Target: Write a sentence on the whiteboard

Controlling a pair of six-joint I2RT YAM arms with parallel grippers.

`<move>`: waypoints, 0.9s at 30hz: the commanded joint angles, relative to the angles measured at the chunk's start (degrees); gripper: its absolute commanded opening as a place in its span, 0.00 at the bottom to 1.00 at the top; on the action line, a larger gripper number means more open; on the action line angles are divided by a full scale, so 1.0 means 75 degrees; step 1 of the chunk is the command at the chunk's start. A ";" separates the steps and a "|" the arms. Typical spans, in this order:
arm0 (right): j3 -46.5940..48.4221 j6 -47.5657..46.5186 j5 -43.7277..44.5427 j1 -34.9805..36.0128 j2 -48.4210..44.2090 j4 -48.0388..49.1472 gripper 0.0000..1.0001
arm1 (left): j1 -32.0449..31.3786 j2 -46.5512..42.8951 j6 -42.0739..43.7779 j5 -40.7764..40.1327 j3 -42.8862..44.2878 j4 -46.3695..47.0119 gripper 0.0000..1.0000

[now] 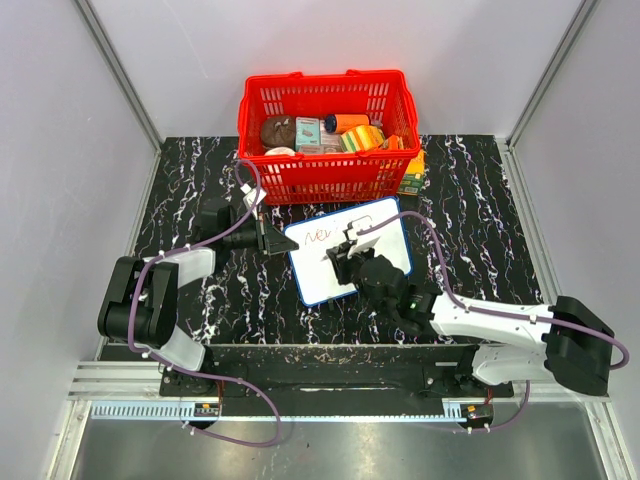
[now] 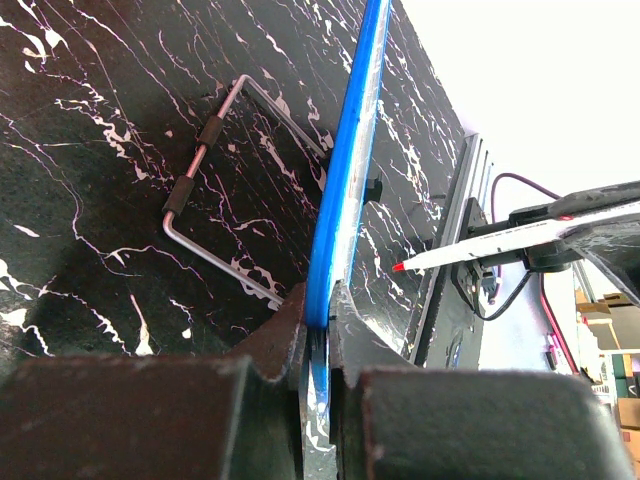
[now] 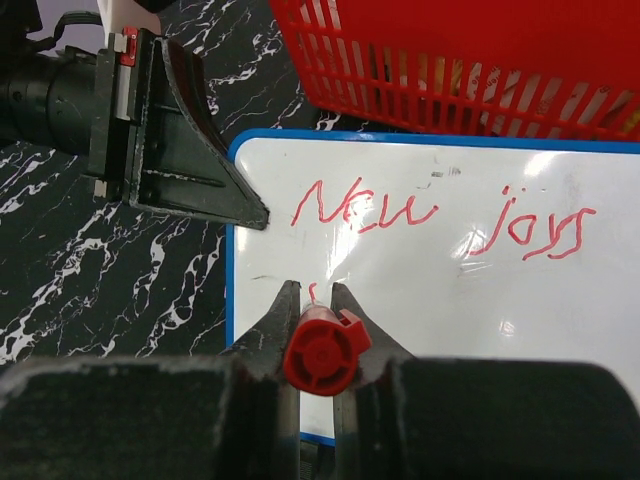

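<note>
The whiteboard (image 1: 385,245), white with a blue rim, stands tilted on the table in front of the red basket. My left gripper (image 1: 283,240) is shut on its left edge; the left wrist view shows the blue rim (image 2: 345,190) pinched between the jaws. My right gripper (image 1: 350,250) is shut on a red marker (image 3: 322,350), seen end-on, its tip at the board. The sentence (image 3: 365,210) reads "New joys" in red on the top line; a short red stroke (image 3: 312,292) starts a second line at the marker tip. The marker also shows in the left wrist view (image 2: 480,245).
A red basket (image 1: 325,185) full of small items stands behind the board. A yellow-green box (image 1: 411,175) sits at its right. A wire stand (image 2: 215,215) lies behind the board. Metal frame posts rise at the table's back corners.
</note>
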 commanded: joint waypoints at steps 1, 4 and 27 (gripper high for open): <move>0.0505 -0.0014 -0.0055 -0.0167 0.0111 0.0228 0.00 | -0.0064 -0.0053 0.0813 -0.0906 -0.0110 0.0088 0.00; 0.0681 0.0056 -0.0394 -0.0447 0.0334 0.0239 0.00 | -0.0064 -0.0053 0.0813 -0.0906 -0.0110 0.0088 0.00; 0.0858 0.0267 -0.0712 -0.0718 0.1132 0.0392 0.00 | -0.0064 -0.0053 0.0824 -0.0918 -0.0121 0.0077 0.00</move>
